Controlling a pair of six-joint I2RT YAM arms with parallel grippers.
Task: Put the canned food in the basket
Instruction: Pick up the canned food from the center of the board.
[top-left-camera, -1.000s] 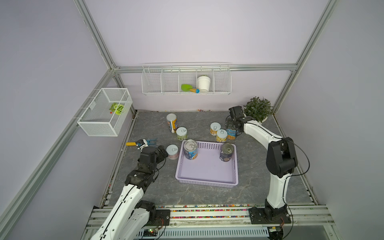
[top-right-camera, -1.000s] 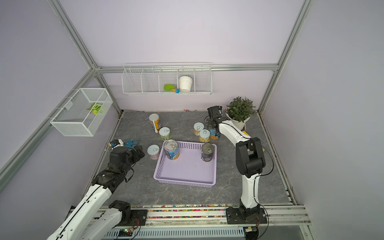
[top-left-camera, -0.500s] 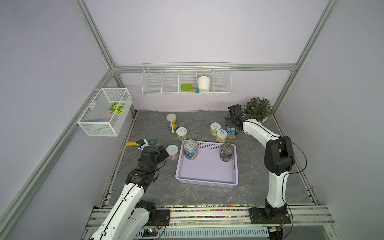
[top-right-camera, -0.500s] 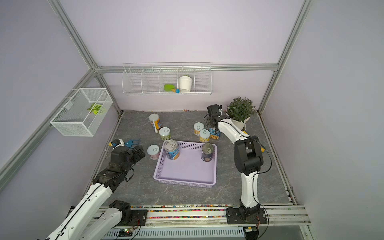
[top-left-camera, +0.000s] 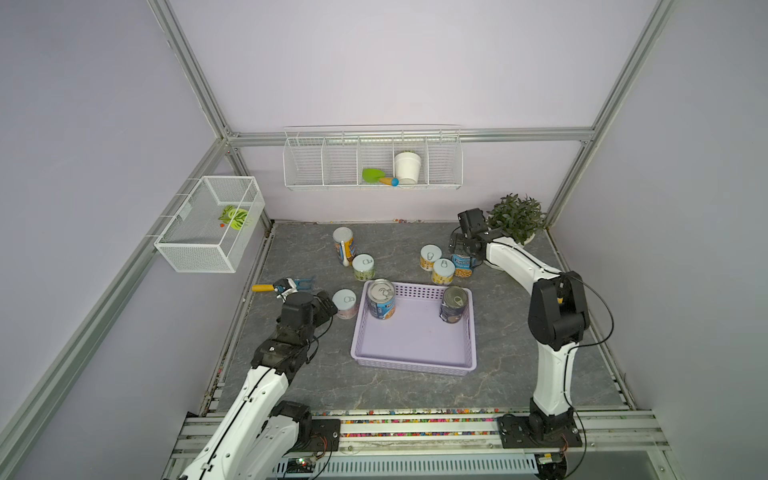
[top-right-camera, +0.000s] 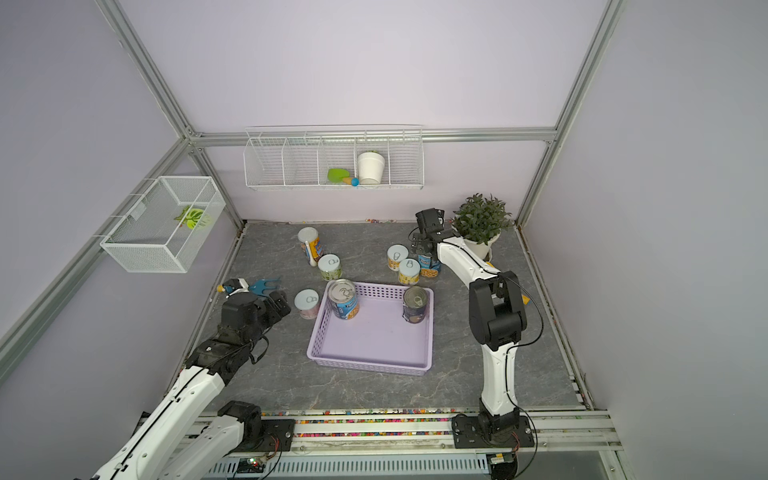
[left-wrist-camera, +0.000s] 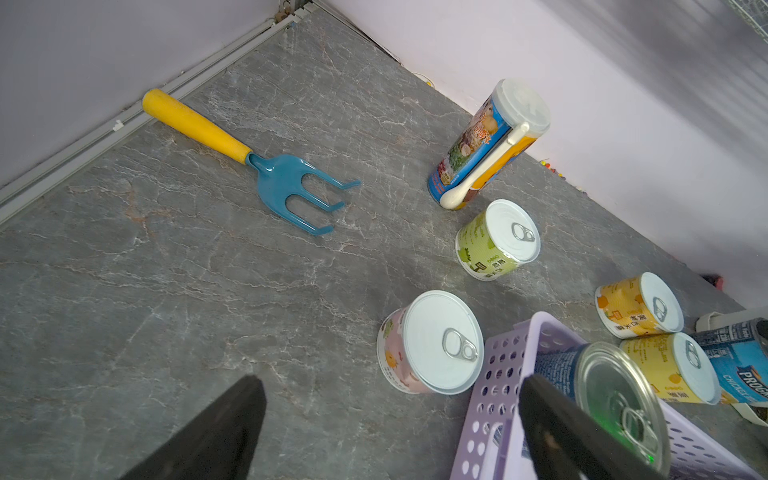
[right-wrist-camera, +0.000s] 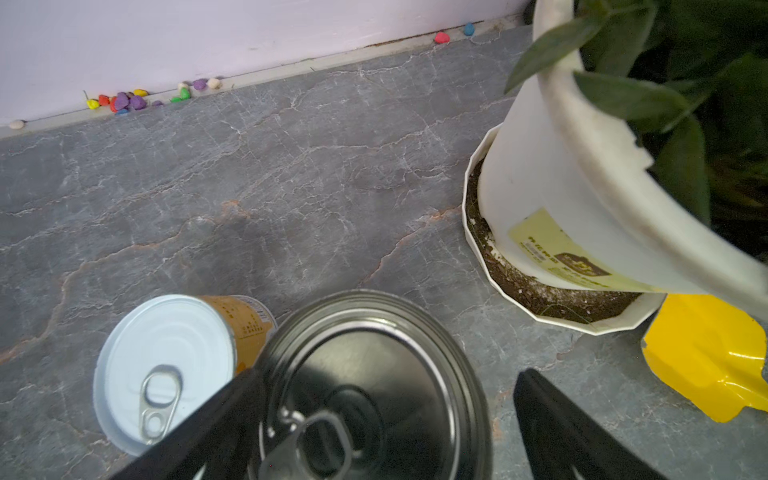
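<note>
The lavender basket (top-left-camera: 413, 349) (top-right-camera: 370, 345) (left-wrist-camera: 498, 374) holds two upright cans, one blue-labelled (top-left-camera: 381, 298) and one dark (top-left-camera: 453, 304). Outside it stand a pink-labelled can (top-left-camera: 345, 303) (left-wrist-camera: 432, 340), a green one (top-left-camera: 363, 267) (left-wrist-camera: 496, 239), a tall one with a spoon (top-left-camera: 344, 245), two yellow ones (top-left-camera: 430, 257) (top-left-camera: 443, 271) and a blue-labelled silver-topped can (top-left-camera: 463, 264) (right-wrist-camera: 374, 386). My right gripper (top-left-camera: 461, 245) (right-wrist-camera: 388, 374) is open, straddling that can's top. My left gripper (top-left-camera: 326, 305) (left-wrist-camera: 390, 380) is open and empty beside the pink-labelled can and the basket's corner.
A potted plant (top-left-camera: 515, 218) (right-wrist-camera: 540, 187) stands close behind the right gripper, with a yellow scrap (right-wrist-camera: 706, 353) beside it. A garden fork (top-left-camera: 286, 286) (left-wrist-camera: 249, 158) lies by the left wall. Two white wire baskets (top-left-camera: 208, 224) (top-left-camera: 372, 158) hang on the walls.
Little differs. The right arm has shifted slightly over the blue-labelled can, and the left gripper has stayed still by the pink-labelled can. Both grippers stay open.
</note>
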